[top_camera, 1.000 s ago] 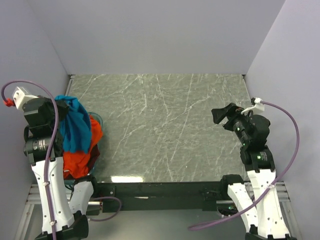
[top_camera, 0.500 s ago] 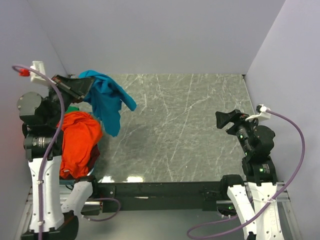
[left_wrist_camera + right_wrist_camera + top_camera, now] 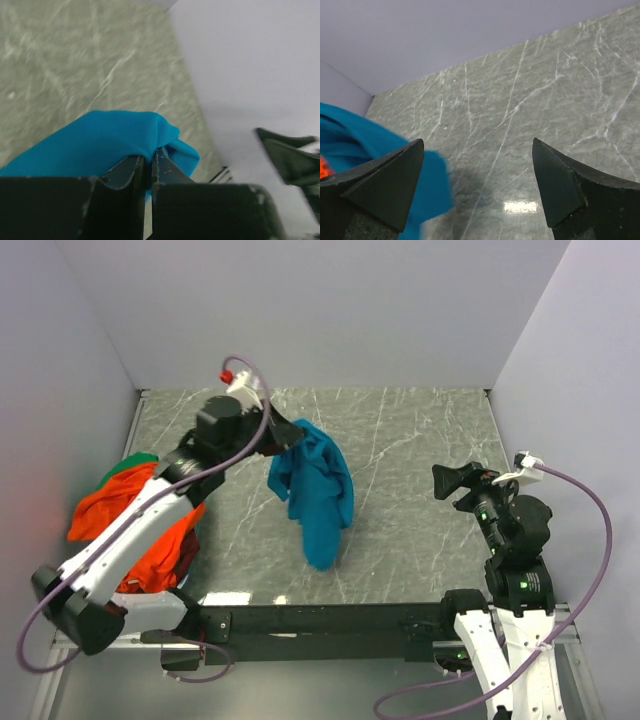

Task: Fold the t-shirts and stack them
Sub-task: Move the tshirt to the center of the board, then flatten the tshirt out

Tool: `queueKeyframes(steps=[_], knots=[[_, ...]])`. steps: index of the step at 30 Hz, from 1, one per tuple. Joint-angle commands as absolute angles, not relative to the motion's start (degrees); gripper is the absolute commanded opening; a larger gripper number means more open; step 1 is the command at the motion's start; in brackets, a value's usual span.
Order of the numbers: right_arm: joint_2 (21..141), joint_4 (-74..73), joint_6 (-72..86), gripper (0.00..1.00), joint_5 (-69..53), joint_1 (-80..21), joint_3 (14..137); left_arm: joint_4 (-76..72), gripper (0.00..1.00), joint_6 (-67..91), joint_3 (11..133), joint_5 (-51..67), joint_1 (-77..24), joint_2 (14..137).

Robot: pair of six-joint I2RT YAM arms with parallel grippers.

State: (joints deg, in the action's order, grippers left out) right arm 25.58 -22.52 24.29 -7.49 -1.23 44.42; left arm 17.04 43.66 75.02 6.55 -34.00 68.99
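Observation:
A teal blue t-shirt hangs bunched over the middle of the marble table, and my left gripper is shut on its upper edge. From the left wrist, the two dark jaws pinch a fold of the teal cloth at the left gripper. A bright orange t-shirt lies crumpled at the table's left edge, with a bit of green cloth showing behind it. My right gripper stands open at the right side, empty; through its wrist view the right gripper frames bare table and the teal shirt at the left.
The grey marble table is boxed in by pale walls at the left, back and right. A black rail runs along its near edge between the arm bases.
My left arm has swung from the left pile out toward the table's middle, carrying the teal t-shirt off the orange one. The right arm has drawn back slightly and stayed open.

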Motion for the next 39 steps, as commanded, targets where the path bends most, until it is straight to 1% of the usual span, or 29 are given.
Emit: queueKeyframes(steps=[1,3,4,5,6,7,9,10,12,15,17,19,24,28,32,33,37,39], knots=[[26.4,-23.0,23.4,0.95,-6.5,-1.2,43.9,14.9,0.09,42.2,72.6,1.0,-34.4,73.7],[27.4,-23.5,23.4,0.95,-6.8,-1.2,43.7,17.0,0.17,40.3,73.6,0.2,-34.4,77.7],[27.7,-23.6,23.3,0.95,-6.9,-1.2,43.7,18.6,0.22,39.6,76.3,-5.3,-34.3,82.0],[28.1,-24.0,23.3,0.95,-7.2,-1.2,43.8,20.0,0.26,38.9,77.8,-8.1,-34.3,84.2],[28.8,-24.2,23.2,0.95,-7.7,-1.2,43.8,23.9,0.37,39.0,79.3,-11.0,-34.3,88.0],[29.3,-24.5,23.2,0.95,-8.1,-1.2,43.8,25.4,0.7,38.9,82.1,-14.6,-34.1,89.7],[30.3,-25.3,23.1,0.95,-8.5,-1.2,43.7,29.2,0.93,39.8,84.0,-16.7,-33.8,92.6],[30.6,-25.6,23.1,0.95,-9.0,-1.2,43.6,29.7,0.99,40.2,84.3,-17.1,-33.7,92.8],[31.5,-25.8,23.0,0.95,-9.5,-1.2,43.3,29.0,0.99,41.0,82.6,-16.4,-33.7,92.0],[32.6,-25.7,23.5,0.96,-9.8,-1.2,43.0,26.1,0.99,42.7,76.5,-12.8,-33.7,86.5],[33.1,-25.2,23.9,0.96,-9.5,-1.2,42.6,24.4,0.99,43.7,70.3,-10.2,-34.8,83.7],[33.8,-24.9,24.5,0.96,-9.2,-1.2,41.9,24.4,1.0,46.3,64.5,-10.0,-36.2,79.6],[36.0,-23.2,25.3,0.98,-9.0,-1.2,40.6,25.1,1.0,51.7,54.9,-12.0,-46.5,73.2],[37.4,-23.3,25.8,0.98,-9.2,-1.2,40.0,23.5,0.99,57.8,48.4,-11.6,-52.1,73.0],[37.5,-22.1,26.2,0.99,-9.7,-1.1,39.1,19.3,1.0,60.6,47.7,-10.7,-56.3,76.6],[37.6,-22.0,26.3,0.99,-9.8,-1.3,39.0,19.7,0.99,61.2,48.5,-11.3,-56.9,79.4],[37.4,-21.5,26.5,0.99,-9.8,-1.2,38.5,25.7,0.99,61.6,56.5,-14.6,-59.6,87.8],[37.2,-21.4,26.5,0.99,-10.0,-1.2,38.2,26.4,0.99,61.7,58.4,-14.4,-59.9,91.7]])
